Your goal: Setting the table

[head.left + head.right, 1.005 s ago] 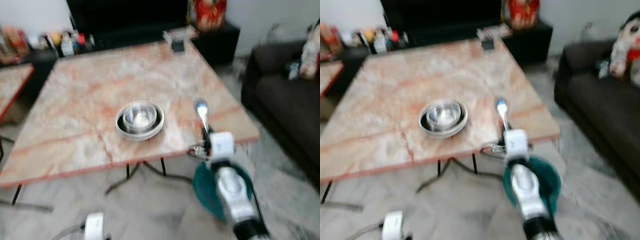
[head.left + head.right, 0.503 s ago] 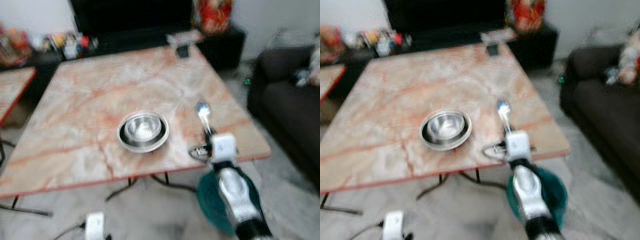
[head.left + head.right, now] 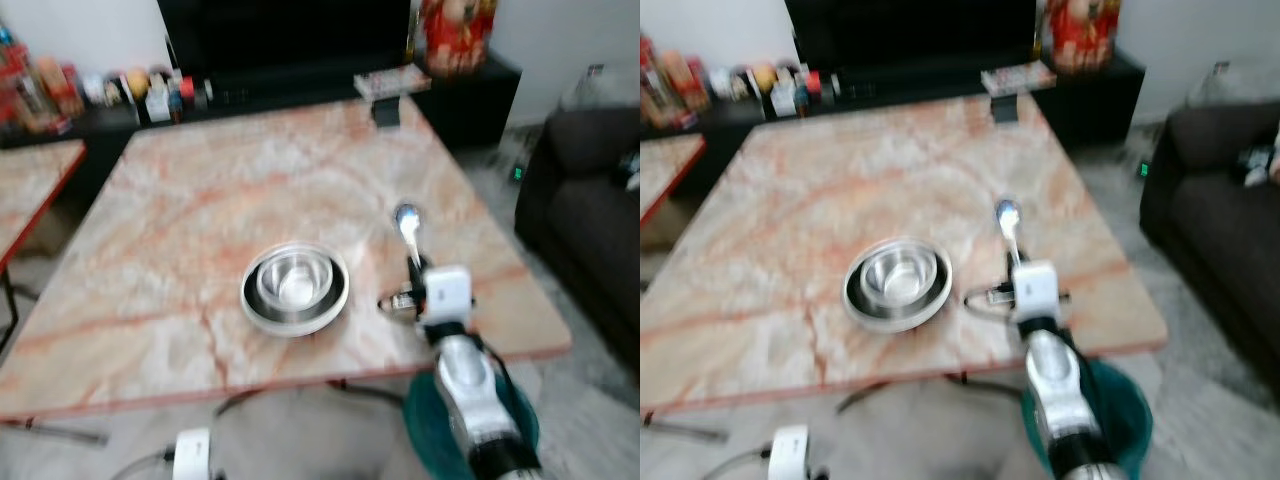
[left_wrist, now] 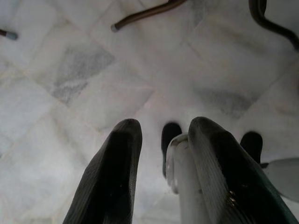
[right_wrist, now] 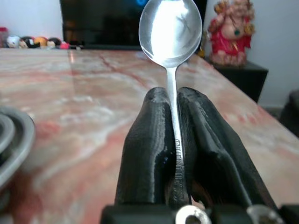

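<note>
Right wrist view: your right pincer (image 5: 174,140) is pinching spoon (image 5: 171,32) upright, hovering over desk (image 3: 200,200) beside nested bowls (image 3: 295,287). Left pincer (image 4: 161,158) is hanging spread above floor (image 4: 70,70).

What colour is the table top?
The square marble table top is pinkish-orange with white veins, clearest in the left eye view.

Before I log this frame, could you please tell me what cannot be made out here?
- Items on the dark shelf behind the table: blurred and small, head views.
- Spoon handle: hidden between the right pincer fingers, right wrist view.
- Green object on the floor: covered by the right arm.
- Sofa: cut by the edge.
- Bowl contents: blurred.
</note>
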